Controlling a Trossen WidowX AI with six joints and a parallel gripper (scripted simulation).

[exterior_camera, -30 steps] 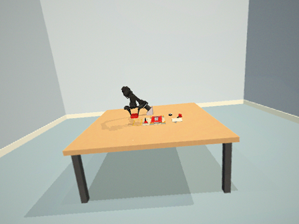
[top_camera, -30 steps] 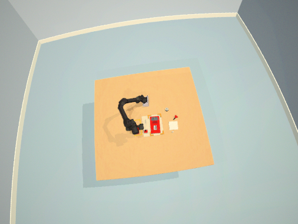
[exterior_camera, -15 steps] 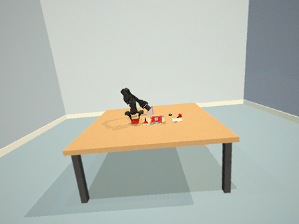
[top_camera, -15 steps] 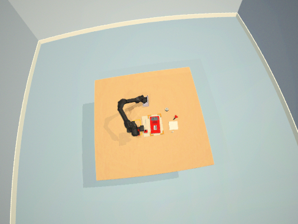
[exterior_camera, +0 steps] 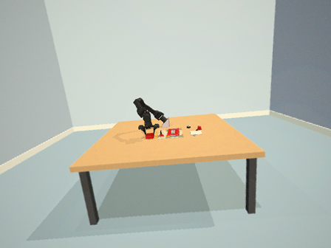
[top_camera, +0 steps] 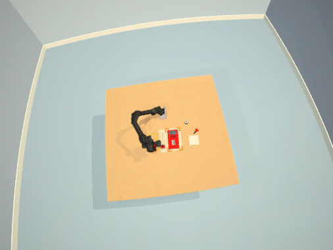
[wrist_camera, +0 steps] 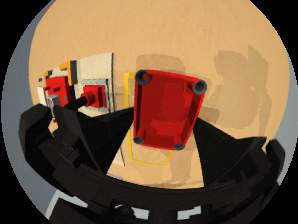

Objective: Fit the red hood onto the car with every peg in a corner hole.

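Note:
The red hood (exterior_camera: 149, 136) (wrist_camera: 167, 100) is between the two black fingers of my gripper (exterior_camera: 150, 132) (wrist_camera: 164, 115), which is shut on its sides. In the wrist view a recessed face and dark-ringed corner bosses show, and the hood is turned slightly. It is low over or on the table beside the jig; the exact gap cannot be told. The red chassis (top_camera: 170, 139) (wrist_camera: 60, 86) sits in the pale jig with orange corners, right of the gripper in the top and exterior views. The grey engine block (top_camera: 173, 142) is on its deck. The pegs are too small to tell.
A yellow outline (wrist_camera: 127, 85) lies under the hood. A small red block with a black handle (wrist_camera: 94, 96) stands between hood and chassis. Beyond the chassis are a white square (top_camera: 194, 140), a red piece (top_camera: 197, 130) and a round piece (top_camera: 186, 122). A lilac panel (exterior_camera: 166, 123) stands near the arm.

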